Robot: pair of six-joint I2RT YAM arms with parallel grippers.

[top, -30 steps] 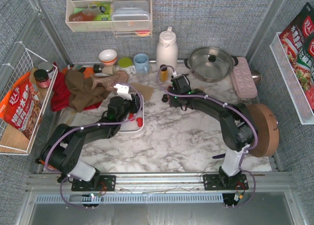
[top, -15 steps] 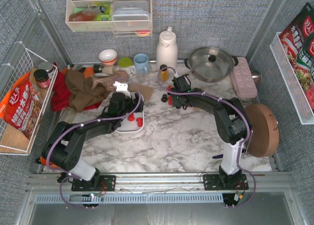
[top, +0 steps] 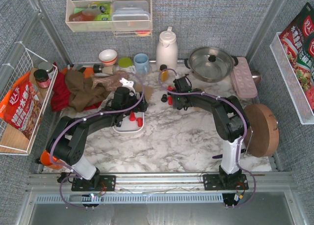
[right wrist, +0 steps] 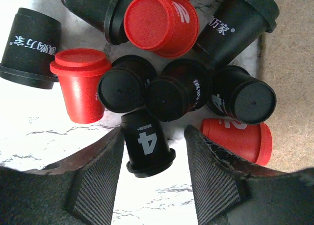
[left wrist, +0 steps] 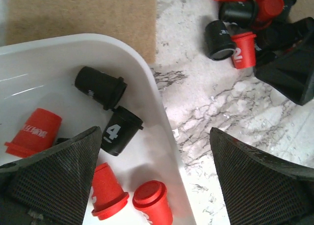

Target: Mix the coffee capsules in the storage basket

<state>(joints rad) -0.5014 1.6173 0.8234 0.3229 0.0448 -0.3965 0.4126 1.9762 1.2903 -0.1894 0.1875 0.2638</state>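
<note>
On the marble table [top: 186, 131], overhead view: the white storage basket [top: 128, 130] is lying just under the left gripper [top: 122, 103], with a few coffee capsules [top: 137, 120] inside; the rest are sitting in a loose heap by the right gripper [top: 172, 98]. Left wrist view: the jaws are standing wide apart, holding nothing, above the basket's smooth, glossy, rounded rim; red and black tapered pods are lying tipped within. Right wrist view: the mesh-textured fingers [right wrist: 98, 185] are standing apart around a black capsule [right wrist: 147, 144] marked 4, not clamping it. Judgement: this pick is calling for a centred close on the tapered body below the flared lip; the hard, slick plastic is likely to roll, and with neighbours touching, a straight lift is looking safest.
</note>
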